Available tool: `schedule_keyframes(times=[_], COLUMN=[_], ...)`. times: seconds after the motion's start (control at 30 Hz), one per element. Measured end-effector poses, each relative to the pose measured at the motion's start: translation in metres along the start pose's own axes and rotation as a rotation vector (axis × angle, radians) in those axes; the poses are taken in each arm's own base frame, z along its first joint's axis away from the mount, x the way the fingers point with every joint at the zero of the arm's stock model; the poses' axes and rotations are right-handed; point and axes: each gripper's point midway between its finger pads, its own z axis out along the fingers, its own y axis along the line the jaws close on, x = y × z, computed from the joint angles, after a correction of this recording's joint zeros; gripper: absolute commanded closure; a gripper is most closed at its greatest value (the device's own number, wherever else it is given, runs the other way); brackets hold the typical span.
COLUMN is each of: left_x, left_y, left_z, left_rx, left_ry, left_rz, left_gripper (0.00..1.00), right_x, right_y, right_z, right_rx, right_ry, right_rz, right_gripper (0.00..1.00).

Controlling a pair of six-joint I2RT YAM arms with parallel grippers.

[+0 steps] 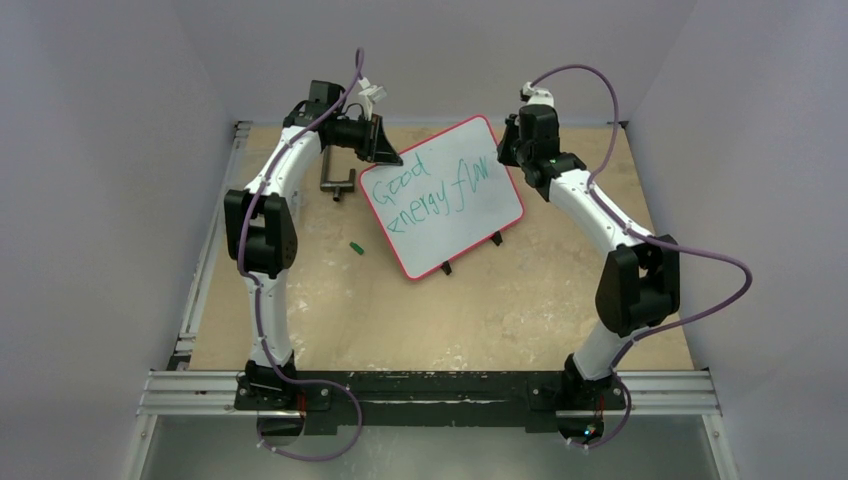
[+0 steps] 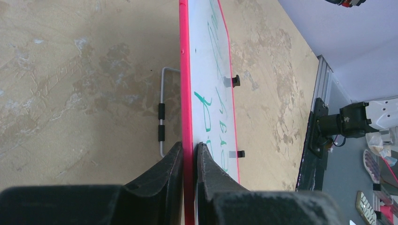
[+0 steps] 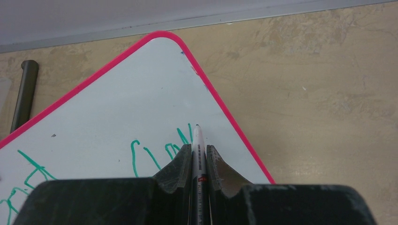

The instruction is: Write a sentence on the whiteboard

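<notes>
The red-framed whiteboard (image 1: 478,150) stands tilted at the middle back of the table. On it the green sentence (image 1: 398,183) reads "Good energy flow" in two slanted lines. My left gripper (image 1: 386,152) is shut on the board's top edge near its left corner, with the red frame (image 2: 186,93) pinched between the jaws of that gripper (image 2: 190,149). My right gripper (image 1: 514,150) is at the board's right corner, shut on a white marker (image 3: 197,143). The marker's tip rests on the whiteboard (image 3: 117,108) at the end of the last green word (image 3: 181,136).
A small green cap (image 1: 355,247) lies on the table left of the board. A metal bracket (image 1: 338,180) sits behind the board's left edge, its wire loop (image 2: 162,112) beside the frame. Two black clip feet (image 1: 497,238) hold the board's lower edge. Walls enclose the table.
</notes>
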Motion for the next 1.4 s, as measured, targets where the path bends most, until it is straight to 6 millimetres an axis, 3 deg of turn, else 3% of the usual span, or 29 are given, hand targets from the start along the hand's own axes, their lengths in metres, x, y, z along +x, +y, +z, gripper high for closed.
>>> schedule_keyframes(times=[0.37,1.4], left_x=[0.000,0.000], left_y=[0.000,0.000], left_z=[0.000,0.000], left_rx=[0.000,0.000], left_ry=[0.000,0.000], left_rz=[0.000,0.001], left_gripper=[1.00,1.00], right_x=[-0.001,0.015], right_y=[-0.021,-0.020], right_z=[0.002,0.016], right_rx=[0.039,0.025], right_ry=[0.001,0.046], right_rz=[0.017,0.013], right_gripper=[1.00,1.00])
